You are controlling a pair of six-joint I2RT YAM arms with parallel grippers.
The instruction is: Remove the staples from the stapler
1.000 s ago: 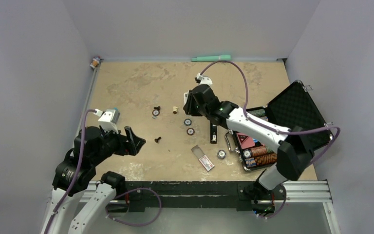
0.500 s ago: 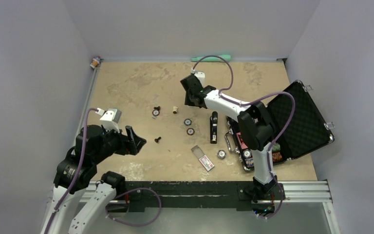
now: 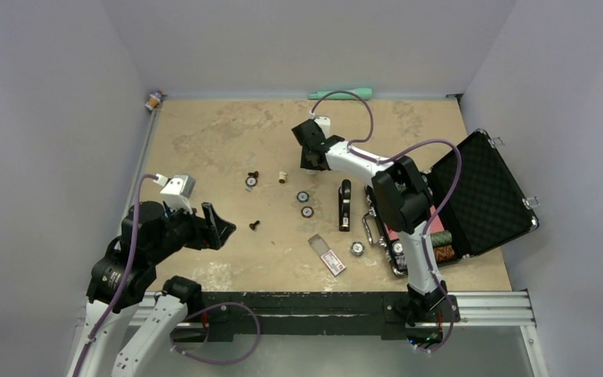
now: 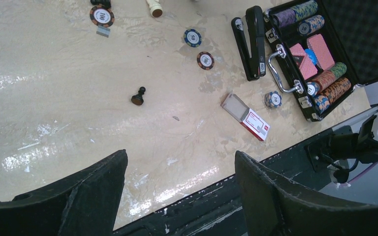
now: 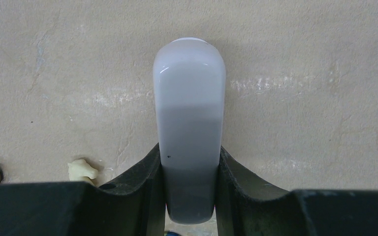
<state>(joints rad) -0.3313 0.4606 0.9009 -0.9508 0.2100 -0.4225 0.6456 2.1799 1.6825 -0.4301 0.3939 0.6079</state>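
The slim black stapler (image 3: pixel 345 206) lies closed on the tan table, lengthwise beside the open case; it also shows in the left wrist view (image 4: pixel 253 42). My right gripper (image 3: pixel 309 155) is over the table, beyond and to the left of the stapler. In the right wrist view it (image 5: pixel 189 153) is shut on a smooth pale grey-white rounded bar (image 5: pixel 189 113) that sticks out past the fingers. My left gripper (image 3: pixel 221 228) is open and empty above the near left of the table, its jaws wide apart in the left wrist view (image 4: pixel 179 160).
An open black case (image 3: pixel 479 184) of poker chips and cards sits right of the stapler. A red-and-white staple box (image 3: pixel 330 257), loose poker chips (image 3: pixel 305 204), dark pawns (image 3: pixel 255 226) and a cream piece (image 5: pixel 82 169) are scattered mid-table. A green pen (image 3: pixel 340 93) lies at the back wall.
The right arm has folded back and lowered its gripper toward the table, still beyond and to the left of the stapler. The left arm and the stapler have not moved.
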